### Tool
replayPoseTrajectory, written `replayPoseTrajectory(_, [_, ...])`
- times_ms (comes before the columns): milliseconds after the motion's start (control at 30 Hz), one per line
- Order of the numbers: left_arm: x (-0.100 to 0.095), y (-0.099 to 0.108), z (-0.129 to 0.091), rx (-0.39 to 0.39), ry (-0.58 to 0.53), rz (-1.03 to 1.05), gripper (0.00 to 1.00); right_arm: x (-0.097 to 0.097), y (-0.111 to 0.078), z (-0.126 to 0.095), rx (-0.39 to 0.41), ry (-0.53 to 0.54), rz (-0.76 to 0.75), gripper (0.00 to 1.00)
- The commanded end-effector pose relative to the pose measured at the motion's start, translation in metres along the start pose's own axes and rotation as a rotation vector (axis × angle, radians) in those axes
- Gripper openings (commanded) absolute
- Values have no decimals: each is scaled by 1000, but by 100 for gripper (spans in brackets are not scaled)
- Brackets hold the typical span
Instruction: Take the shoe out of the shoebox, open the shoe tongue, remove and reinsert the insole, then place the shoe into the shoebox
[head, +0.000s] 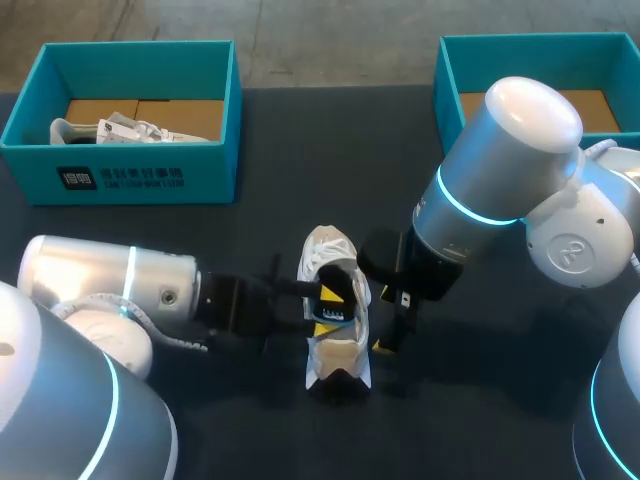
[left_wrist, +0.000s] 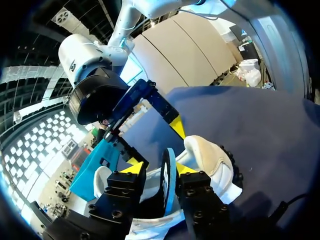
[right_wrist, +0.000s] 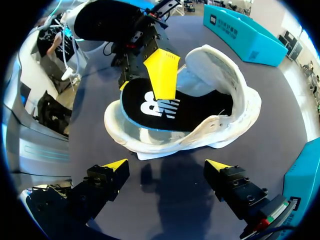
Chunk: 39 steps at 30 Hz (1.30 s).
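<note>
Left claw (left_wrist: 159, 169) was closed on the black insole (right_wrist: 195, 112), one yellow tip on each face, holding one end of it lifted on edge out of the white shoe (head: 328, 252). The right claw (right_wrist: 166, 165) stood wide open with nothing between its tips, low over the worktop (head: 300, 150) just right of the shoe.

The shoe sat at the middle of the frame, out of both boxes. A teal shoebox (head: 120, 178) stood at the upper left, with something white inside that I could not identify. A second teal shoebox (head: 448, 75) stood at the upper right, partly hidden behind my right arm (head: 500, 170). My left arm (head: 110, 285) came in from the lower left, so the shoe was hemmed in on both sides. Dark worktop showed between the shoe and the two boxes above it, and more below it toward the frame's lower edge.

The shoe's long axis ran up and down the frame, its opening facing upward. I could not tell which end was the toe.
</note>
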<state>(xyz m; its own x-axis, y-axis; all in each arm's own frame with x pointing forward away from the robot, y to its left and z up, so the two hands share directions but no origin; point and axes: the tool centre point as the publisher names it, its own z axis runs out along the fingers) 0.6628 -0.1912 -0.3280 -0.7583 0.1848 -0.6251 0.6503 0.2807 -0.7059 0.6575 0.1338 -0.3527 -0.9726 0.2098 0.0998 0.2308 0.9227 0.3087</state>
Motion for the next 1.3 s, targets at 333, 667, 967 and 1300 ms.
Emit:
replayPoseTrajectory(333, [4, -2, -8, -26, 96, 7, 35, 2, 0, 1, 2, -5, 1, 100])
replayPoseTrajectory(667, [4, -2, -18, -68, 163, 25, 51, 2, 0, 1, 2, -5, 1, 100])
replayPoseTrajectory(967, [1, -7, -32, -115, 252, 56, 80, 2, 0, 1, 2, -5, 1, 100])
replayPoseTrajectory(1300, [-9, -9, -63, -193, 350, 113, 90, 2, 0, 1, 2, -5, 1, 100])
